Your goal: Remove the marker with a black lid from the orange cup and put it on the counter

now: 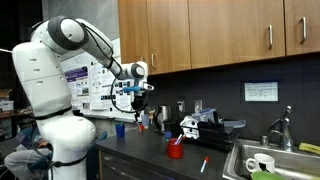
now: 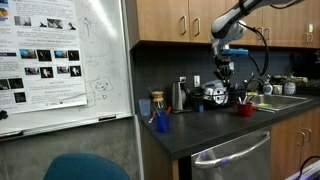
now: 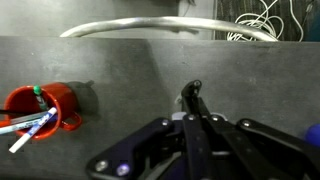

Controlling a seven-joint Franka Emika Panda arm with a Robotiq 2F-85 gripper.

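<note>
Wrist view: gripper (image 3: 196, 118) comes in from the bottom edge w/ its jaws clenched on the marker with a black lid (image 3: 192, 93). The dark stick sits pinched right btw the two fingertips, and its short end pokes out just past them. The marker is out of the orange cup (image 3: 45, 103), which stands well apart at the left edge on the counter (image 3: 130, 70). The cup holds other markers (image 3: 30, 128) w/ blue and pale parts, leaning out over its rim. In both exterior views the gripper (image 1: 136, 100) (image 2: 222, 78) hangs above the counter, clear of the surface, w/ the orange cup (image 1: 176, 151) (image 2: 244, 109) lower and off to one side. The marker is too thin to make out there. A blue cup (image 1: 120, 129) (image 2: 162, 122) stands farther along the counter, and the sink (image 1: 262, 165) is at the far end.
</note>
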